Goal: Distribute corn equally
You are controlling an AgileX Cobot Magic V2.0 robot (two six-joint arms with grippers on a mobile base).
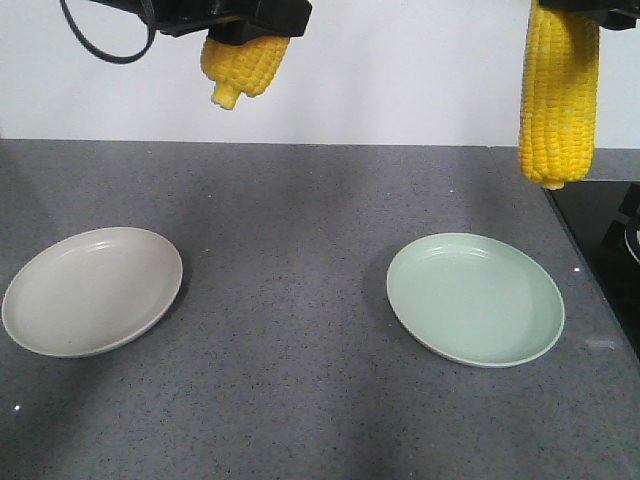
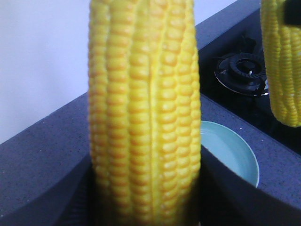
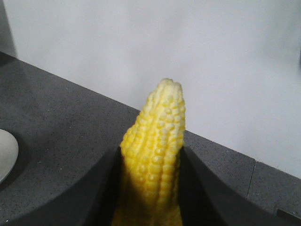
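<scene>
Two cobs of corn hang in the air over the dark counter. My left gripper [image 1: 248,22] is shut on one corn cob [image 1: 243,66], whose stub end points down, high up and to the right of the beige plate [image 1: 92,290]. In the left wrist view that cob [image 2: 145,108] fills the middle between the dark fingers of the gripper [image 2: 146,193]. My right gripper [image 1: 575,6] is shut on a long cob [image 1: 557,100] hanging upright, high and nearer the camera than the green plate [image 1: 476,298]. The right wrist view has its tapered tip [image 3: 157,136] sticking out of the gripper [image 3: 150,169]. Both plates are bare.
A black gas hob [image 1: 605,240] lies at the counter's right end, with a burner [image 2: 242,70] in the left wrist view. A white wall [image 1: 400,70] runs behind the counter. The green plate [image 2: 230,150] and the other cob [image 2: 282,61] show in the left wrist view.
</scene>
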